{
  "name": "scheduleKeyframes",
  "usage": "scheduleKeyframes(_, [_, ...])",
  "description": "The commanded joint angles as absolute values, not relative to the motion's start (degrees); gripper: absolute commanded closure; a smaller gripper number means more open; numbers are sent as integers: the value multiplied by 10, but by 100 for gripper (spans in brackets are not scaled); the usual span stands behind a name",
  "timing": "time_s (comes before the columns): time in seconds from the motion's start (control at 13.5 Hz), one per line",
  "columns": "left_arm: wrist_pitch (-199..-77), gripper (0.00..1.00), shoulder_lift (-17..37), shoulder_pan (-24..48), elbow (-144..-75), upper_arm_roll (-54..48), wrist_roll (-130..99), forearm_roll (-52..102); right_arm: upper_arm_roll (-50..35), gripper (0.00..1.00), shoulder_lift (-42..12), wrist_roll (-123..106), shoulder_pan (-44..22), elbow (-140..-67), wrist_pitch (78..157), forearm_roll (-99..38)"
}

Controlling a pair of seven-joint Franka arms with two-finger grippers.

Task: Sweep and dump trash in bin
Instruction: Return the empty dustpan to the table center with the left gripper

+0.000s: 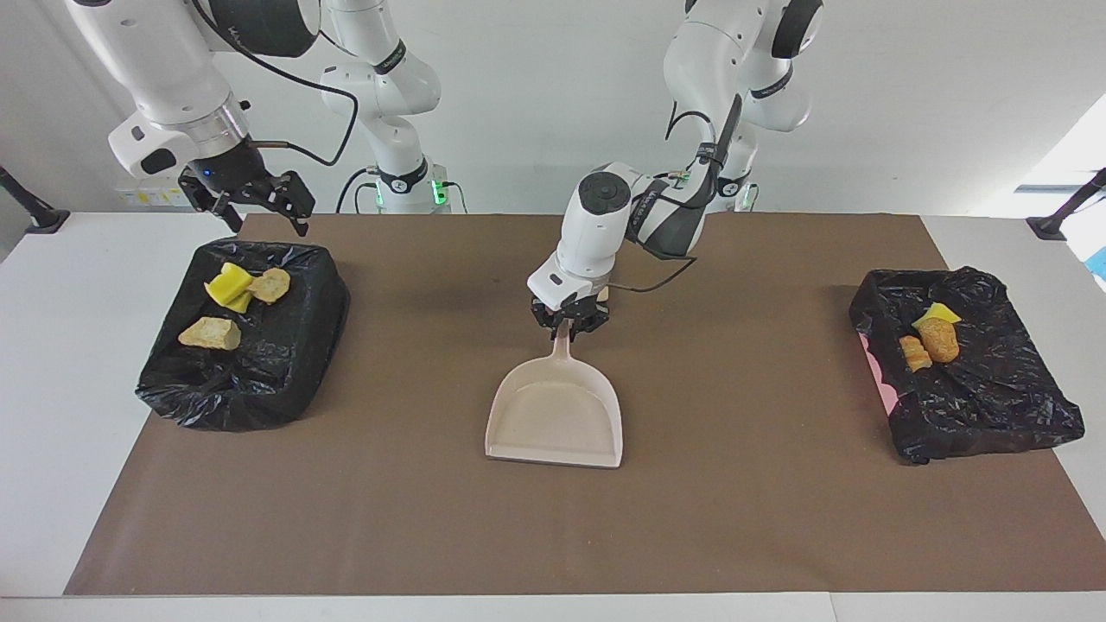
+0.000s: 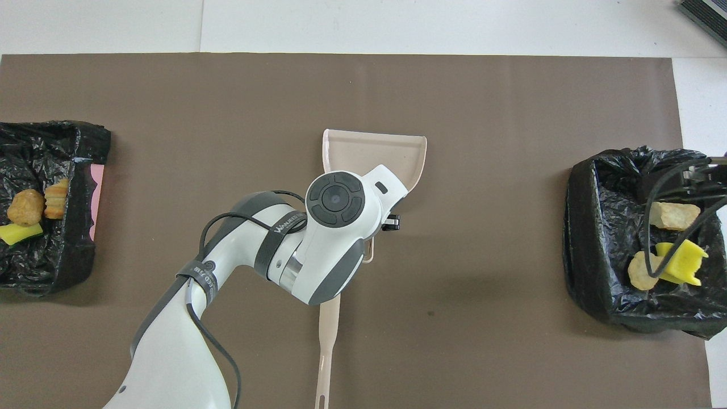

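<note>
Beige dustpan (image 1: 556, 415), black-lined bins (image 1: 259, 363), brown mat (image 1: 734, 518), yellow sponge blocks (image 1: 229, 288).

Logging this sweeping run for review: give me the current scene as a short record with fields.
left gripper: shut on the handle of the beige plastic dustpan, mid-mat
dustpan: flat on the brown mat, pan bare
right gripper: open, over the black-lined bin at the right arm's end
that bin: yellow sponge pieces and beige lumps
other black-lined bin: yellow sponge, orange-brown lumps
</note>
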State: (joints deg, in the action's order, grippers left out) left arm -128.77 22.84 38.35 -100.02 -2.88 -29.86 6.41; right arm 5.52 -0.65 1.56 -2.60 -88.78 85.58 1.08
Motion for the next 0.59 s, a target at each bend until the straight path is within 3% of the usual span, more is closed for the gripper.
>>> scheduleKeyframes(0.0, [-1285, 90, 233, 391, -998, -20, -308, 68, 54, 0, -2, 5, -20, -895, 854, -1])
scheduleKeyframes(0.07, [-1286, 50, 233, 388, -998, -20, -308, 68, 54, 0, -1, 6, -20, -895, 854, -1])
scheduleKeyframes(0.15, [-1277, 0, 229, 380, -998, -20, -307, 68, 54, 0, -1, 6, -20, -895, 854, -1])
scheduleKeyframes(0.52, [-1148, 0, 160, 304, -998, -18, -300, 67, 54, 0, -2, 6, -20, -895, 854, -1])
